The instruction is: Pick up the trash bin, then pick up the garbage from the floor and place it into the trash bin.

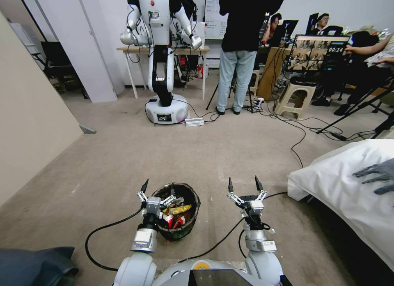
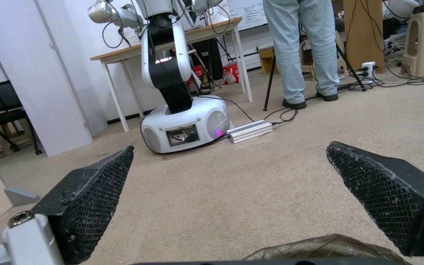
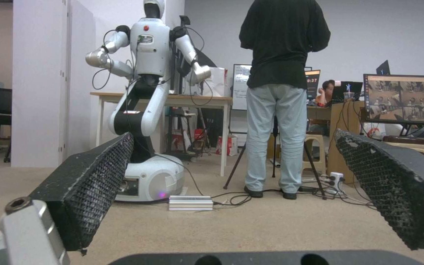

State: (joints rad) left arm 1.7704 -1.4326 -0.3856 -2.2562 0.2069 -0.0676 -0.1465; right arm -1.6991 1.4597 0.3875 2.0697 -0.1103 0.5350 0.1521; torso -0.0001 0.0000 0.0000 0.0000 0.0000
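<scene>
Crinkled dark plastic lined the trash bin point(image 1: 177, 212), which stood on the beige carpet point(image 1: 230, 150) close in front of the robot, slightly left of centre. Inside lay the garbage point(image 1: 175, 216): yellow and red-and-white wrappers piled near the top. The left gripper point(image 1: 158, 190) hovered over the bin's left rim, its fingers point(image 2: 92, 198) spread wide apart and holding nothing; in its wrist view a fold of the liner showed just below the open fingers. The right gripper point(image 1: 245, 184) hung to the right of the bin, clear of it, also spread wide and empty, with bare carpet between its fingers point(image 3: 94, 184). A black cable point(image 1: 98, 232) curled over the floor near the left arm. To the far right lay a white bed sheet point(image 1: 349, 187). Farther off stood another white robot point(image 1: 164, 56) on its round base, beside a wooden table point(image 1: 164, 49), with a silver box point(image 1: 194, 121) on the floor near it.
</scene>
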